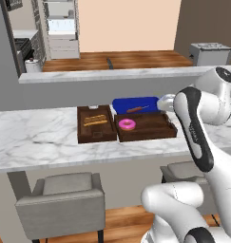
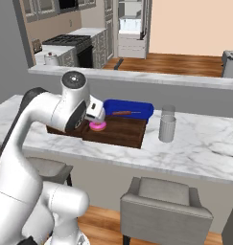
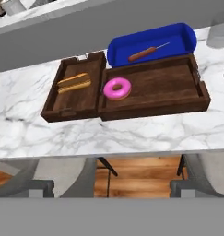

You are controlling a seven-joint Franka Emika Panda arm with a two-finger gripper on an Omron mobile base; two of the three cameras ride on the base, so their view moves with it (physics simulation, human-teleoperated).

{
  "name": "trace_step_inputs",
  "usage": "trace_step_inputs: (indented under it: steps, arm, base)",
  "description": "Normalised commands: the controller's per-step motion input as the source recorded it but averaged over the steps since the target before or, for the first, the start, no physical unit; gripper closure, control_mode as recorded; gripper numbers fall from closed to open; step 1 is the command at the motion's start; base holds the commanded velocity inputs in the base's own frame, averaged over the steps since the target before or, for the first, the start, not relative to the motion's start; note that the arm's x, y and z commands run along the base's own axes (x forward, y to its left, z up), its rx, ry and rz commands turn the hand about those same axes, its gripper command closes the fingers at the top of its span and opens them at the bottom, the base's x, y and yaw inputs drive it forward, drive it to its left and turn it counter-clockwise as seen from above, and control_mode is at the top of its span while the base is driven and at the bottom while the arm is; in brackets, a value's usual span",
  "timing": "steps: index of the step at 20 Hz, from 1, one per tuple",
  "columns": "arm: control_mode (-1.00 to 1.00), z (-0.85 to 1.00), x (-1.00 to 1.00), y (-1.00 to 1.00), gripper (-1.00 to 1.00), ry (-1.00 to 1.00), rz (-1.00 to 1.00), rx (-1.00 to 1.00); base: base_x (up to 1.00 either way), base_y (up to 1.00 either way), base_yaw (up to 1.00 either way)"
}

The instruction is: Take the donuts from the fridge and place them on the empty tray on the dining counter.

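Note:
A pink-iced donut [image 3: 116, 88] lies at the left end of the wide dark brown tray [image 3: 178, 103] on the white marble dining counter [image 3: 21, 115]. It also shows in the left base view as the donut [image 1: 127, 125] on the tray [image 1: 157, 128], and in the right base view as the donut [image 2: 98, 126], partly hidden by my hand. My gripper [image 2: 96, 115] hovers over the tray's near side, apart from the donut, open with nothing in it. The fridge [image 1: 62, 28] stands open far behind the grey ledge.
A squarer brown tray [image 3: 62, 108] with yellowish sticks adjoins the tray's left end. A blue tray [image 3: 178, 39] holding a thin stick sits behind it. A grey cup [image 2: 167, 125] stands to the right. Grey chairs [image 1: 64, 199] are tucked under the counter front.

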Motion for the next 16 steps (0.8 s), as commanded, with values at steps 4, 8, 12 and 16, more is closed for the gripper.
trace_step_inputs:
  steps: [4,8,12,16]
  arm:
    - [-1.0,0.98,-1.0,0.0,-1.0,0.11,0.0,0.15]
    - [-1.0,0.77,-1.0,0.0,-1.0,0.06,-0.03,-0.05]
    - [-1.0,0.47,-0.94,0.09,-1.0,0.06,-0.08,-0.23]
    - [-1.0,-0.02,-0.55,0.05,-1.0,-0.06,0.0,-0.03]
  base:
    - [0.0,0.0,0.0]
    - [0.0,0.0,0.0]
    - [0.0,0.0,0.0]
    - [0.0,0.0,0.0]
